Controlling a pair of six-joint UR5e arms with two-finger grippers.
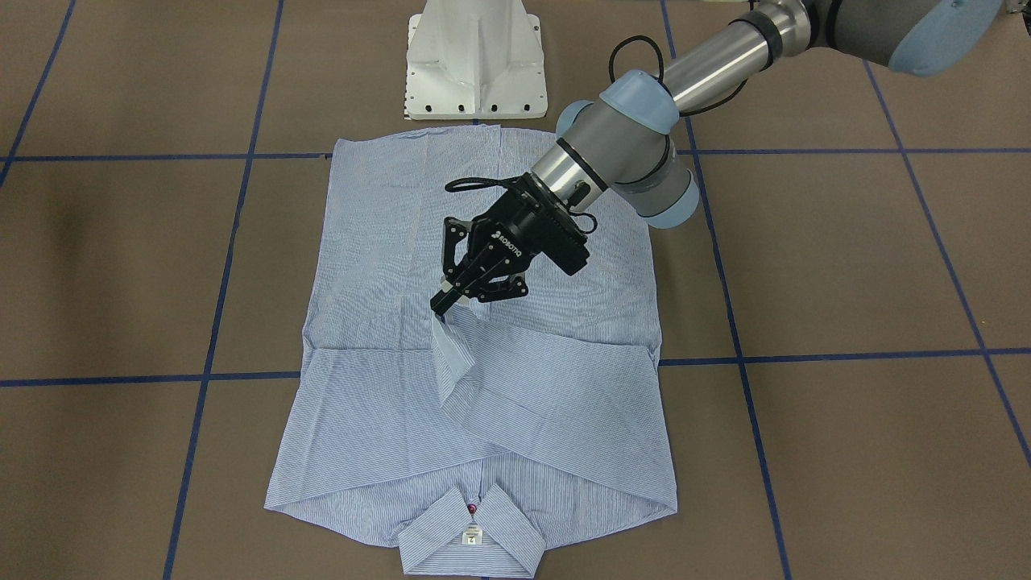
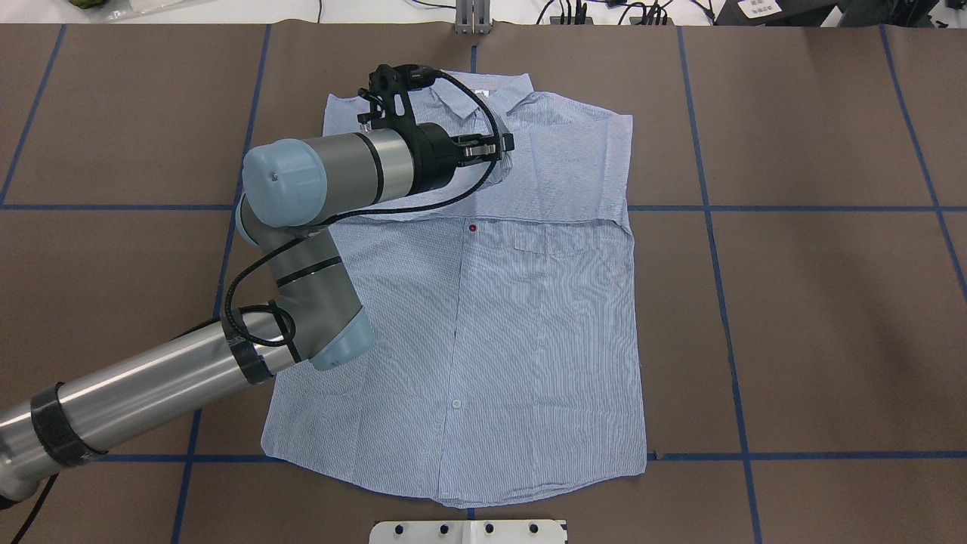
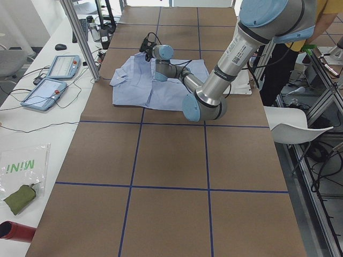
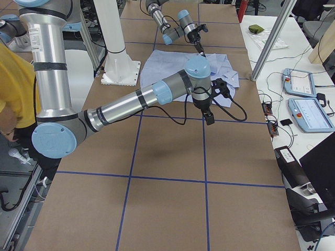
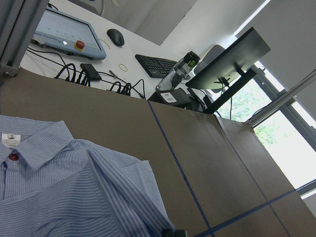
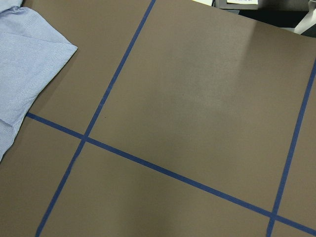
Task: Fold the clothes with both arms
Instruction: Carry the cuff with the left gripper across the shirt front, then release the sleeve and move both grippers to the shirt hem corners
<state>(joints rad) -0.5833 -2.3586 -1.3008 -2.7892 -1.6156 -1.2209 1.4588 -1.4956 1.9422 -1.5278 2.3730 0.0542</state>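
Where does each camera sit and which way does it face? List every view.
Front-facing: across the table, looking down at the shirt; left gripper pinches it.
Overhead: opposite side, above the same shirt; left arm shows.
Exterior left: table's end; left arm near.
Exterior right: opposite end; right arm near.
Left wrist: over the collar, facing desks.
Right wrist: down at table, shirt corner.
All share the shirt.

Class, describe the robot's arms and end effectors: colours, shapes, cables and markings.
The left arm and right arm are silvery-grey metal tubes with grey joints capped in pale blue. Black cables run along them, held by black bands. The left end effector is black, two-fingered, lettered ROBOTIQ in white. The right end effector is black too; its lettering cannot be read.
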